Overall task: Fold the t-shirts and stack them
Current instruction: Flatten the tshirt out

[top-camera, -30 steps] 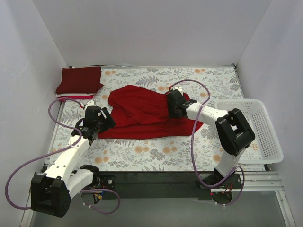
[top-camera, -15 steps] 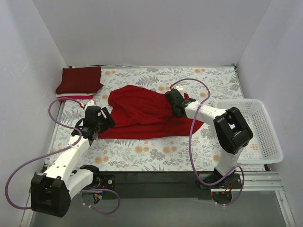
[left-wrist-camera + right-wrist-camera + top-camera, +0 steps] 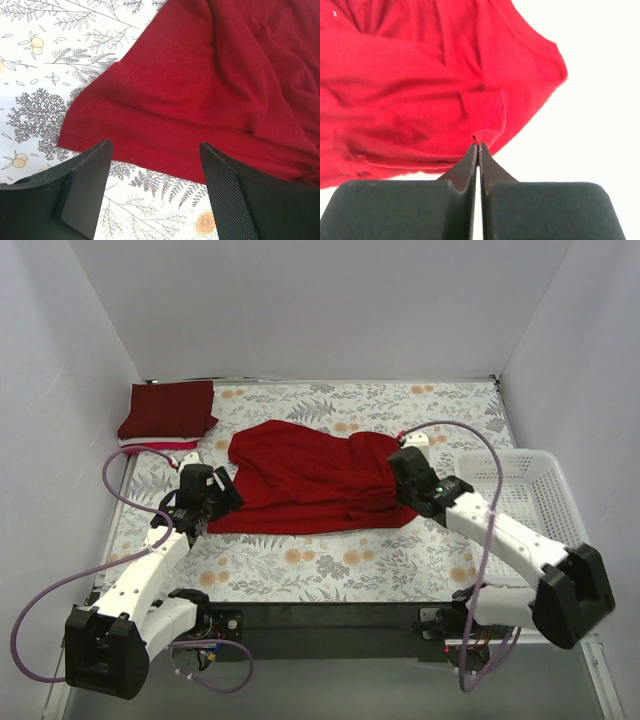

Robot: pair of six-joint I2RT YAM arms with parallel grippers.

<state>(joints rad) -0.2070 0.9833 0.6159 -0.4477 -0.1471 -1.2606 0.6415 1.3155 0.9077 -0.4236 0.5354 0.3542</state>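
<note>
A bright red t-shirt lies spread and rumpled across the middle of the flowered table. My right gripper is at its right end, shut on a fold of the red hem; in the right wrist view the gripper has its jaws pressed together on that cloth. My left gripper stands open at the shirt's near left corner. Its fingers hover above the hem and hold nothing. A folded dark maroon t-shirt tops a small stack at the back left, with pinkish-red and white edges beneath.
A white lattice basket stands at the table's right edge, close to my right forearm. White walls close in the table on the left, back and right. A purple cable loops above each arm.
My right gripper shut on the shirt's right end and moved right and nearer, bunching the cloth there, while its elbow swung out towards the basket. The left arm stayed put.
</note>
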